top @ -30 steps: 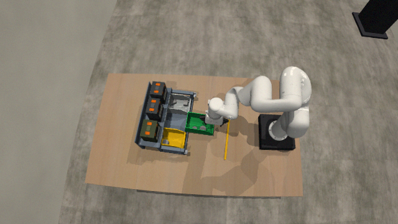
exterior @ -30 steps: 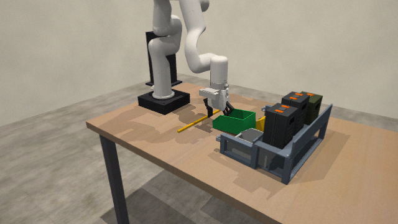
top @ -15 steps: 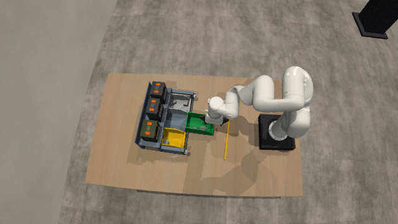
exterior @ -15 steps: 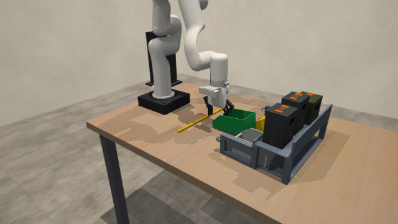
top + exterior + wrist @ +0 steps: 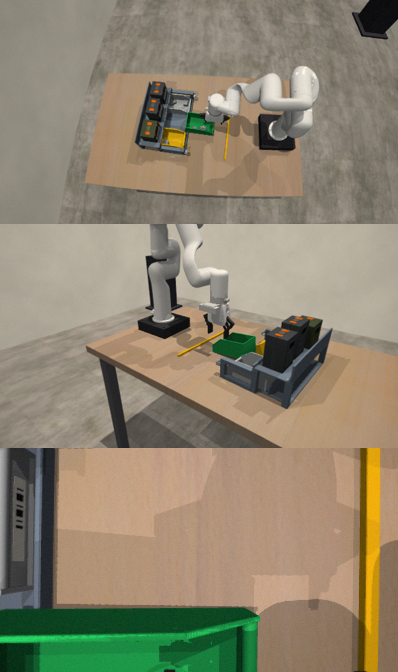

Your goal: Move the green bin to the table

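The green open bin (image 5: 199, 124) stands upright on the table just in front of the shelf (image 5: 166, 121), with two grey parts inside. It also shows in the exterior view (image 5: 234, 344) and at the bottom of the wrist view (image 5: 125, 638). My gripper (image 5: 218, 328) is open and empty, just above the bin's near wall on the robot side. A yellow bin (image 5: 174, 137) and a grey bin (image 5: 180, 102) sit in the shelf's front row.
Three dark closed boxes with orange marks (image 5: 153, 109) stand in the shelf's back row. A thin yellow rod (image 5: 227, 138) lies on the table beside the green bin, between it and the robot base (image 5: 277, 132).
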### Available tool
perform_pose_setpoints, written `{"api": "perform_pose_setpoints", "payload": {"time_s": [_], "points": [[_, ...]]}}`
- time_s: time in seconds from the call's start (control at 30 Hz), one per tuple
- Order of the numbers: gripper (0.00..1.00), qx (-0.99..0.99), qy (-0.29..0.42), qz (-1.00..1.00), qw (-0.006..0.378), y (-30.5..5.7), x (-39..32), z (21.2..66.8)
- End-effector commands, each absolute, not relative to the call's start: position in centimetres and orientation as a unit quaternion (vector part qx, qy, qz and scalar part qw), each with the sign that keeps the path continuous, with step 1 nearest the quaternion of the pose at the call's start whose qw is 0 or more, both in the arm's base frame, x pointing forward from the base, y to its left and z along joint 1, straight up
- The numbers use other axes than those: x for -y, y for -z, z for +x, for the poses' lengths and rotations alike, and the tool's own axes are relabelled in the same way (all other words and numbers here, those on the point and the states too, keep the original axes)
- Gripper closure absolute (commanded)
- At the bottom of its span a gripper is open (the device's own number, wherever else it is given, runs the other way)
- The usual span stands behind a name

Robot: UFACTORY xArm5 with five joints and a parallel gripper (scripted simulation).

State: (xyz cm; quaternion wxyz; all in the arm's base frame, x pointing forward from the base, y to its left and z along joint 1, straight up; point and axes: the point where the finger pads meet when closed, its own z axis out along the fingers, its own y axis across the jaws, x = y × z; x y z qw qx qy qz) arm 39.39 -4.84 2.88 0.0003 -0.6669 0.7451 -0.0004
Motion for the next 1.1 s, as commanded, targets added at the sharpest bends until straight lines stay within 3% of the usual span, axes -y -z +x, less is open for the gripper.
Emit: {"api": "perform_pose_setpoints", "payload": {"time_s": [0.0,0.87,0.9,1.07], "points": [[0.0,-0.745,0.004,-0.667,-0.001,-4.1,4.8,39.5],[0.0,-0.745,0.004,-0.667,-0.001,-5.7,4.8,39.5],[0.66,-0.745,0.002,-0.667,0.002,-5.7,4.8,39.5],[0.66,-0.745,0.002,-0.667,0.002,-5.7,4.8,39.5]]}}
